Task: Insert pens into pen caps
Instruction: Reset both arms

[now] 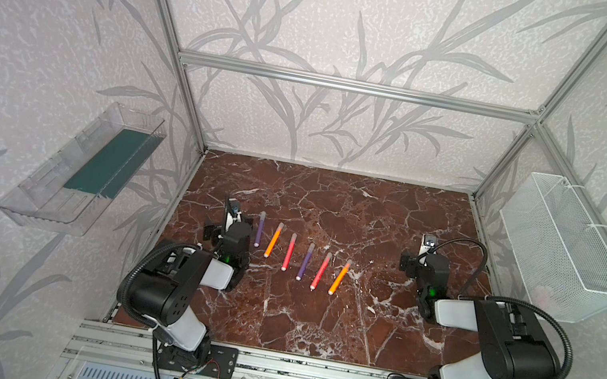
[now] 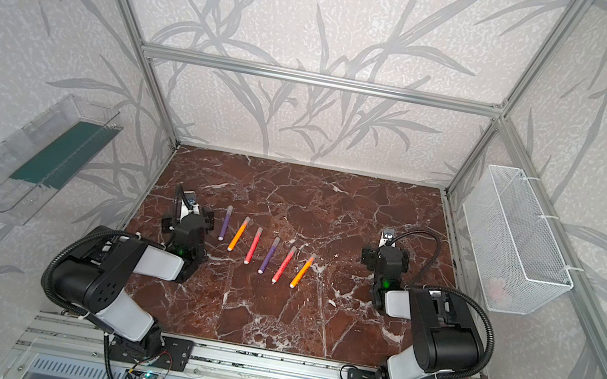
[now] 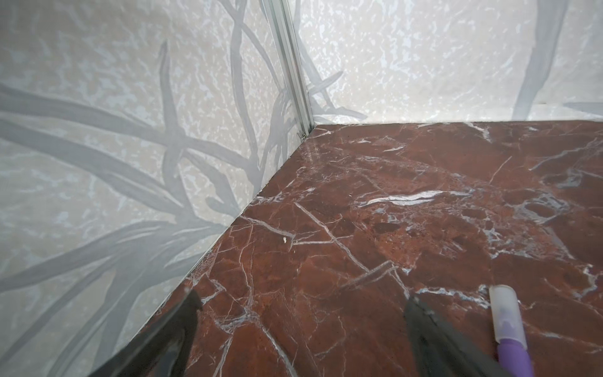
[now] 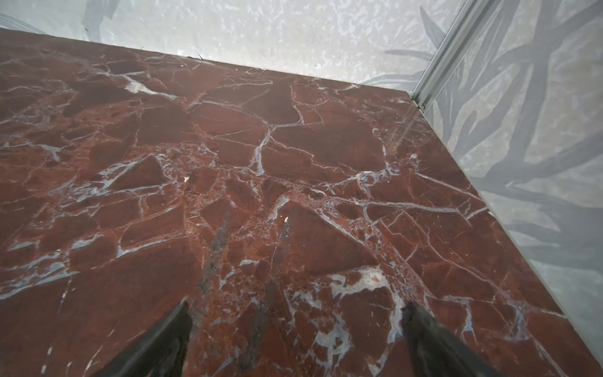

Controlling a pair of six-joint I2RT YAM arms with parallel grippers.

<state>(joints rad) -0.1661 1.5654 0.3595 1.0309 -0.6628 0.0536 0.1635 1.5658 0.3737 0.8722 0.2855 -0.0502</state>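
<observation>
Several pens lie in a slanted row on the marble table (image 1: 311, 327) in both top views: purple (image 1: 259, 233), orange (image 1: 272, 243), pink-red (image 1: 287, 255), then three more of the same colours (image 2: 268, 257). Each wears a translucent pen cap (image 1: 263, 215) on its far end. My left gripper (image 1: 231, 216) (image 3: 305, 297) stands open just left of the row. Its fingertip (image 3: 421, 310) is close beside the capped purple pen (image 3: 515, 355) without touching it. My right gripper (image 1: 427, 248) (image 4: 297, 305) is open over bare marble, well right of the row.
A clear plastic bin (image 1: 86, 169) hangs on the left wall and a white mesh basket (image 1: 565, 249) on the right wall. Aluminium posts (image 3: 293, 65) stand at the table's far corners. The patterned walls close off three sides.
</observation>
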